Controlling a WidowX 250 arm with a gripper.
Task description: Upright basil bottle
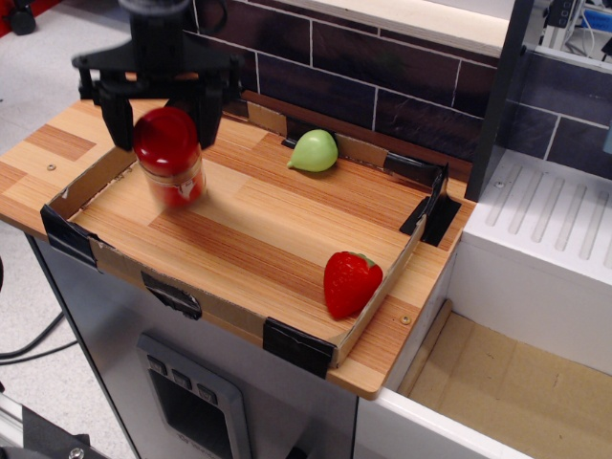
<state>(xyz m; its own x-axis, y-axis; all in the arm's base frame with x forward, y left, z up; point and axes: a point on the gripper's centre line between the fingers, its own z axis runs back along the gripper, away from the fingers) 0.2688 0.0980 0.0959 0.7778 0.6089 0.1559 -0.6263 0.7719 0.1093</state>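
The basil bottle is a clear jar with a big red cap and a red-and-white label. It hangs cap-up, slightly tilted and blurred, over the left part of the shallow wooden tray. My black gripper is above the tray's left end. Its two fingers stand on either side of the red cap and are shut on it. Whether the bottle's base touches the tray floor is unclear.
A red strawberry lies at the tray's front right corner. A pale green pear-shaped fruit lies at the back edge. A dark brick wall runs behind, and a white ribbed surface sits to the right.
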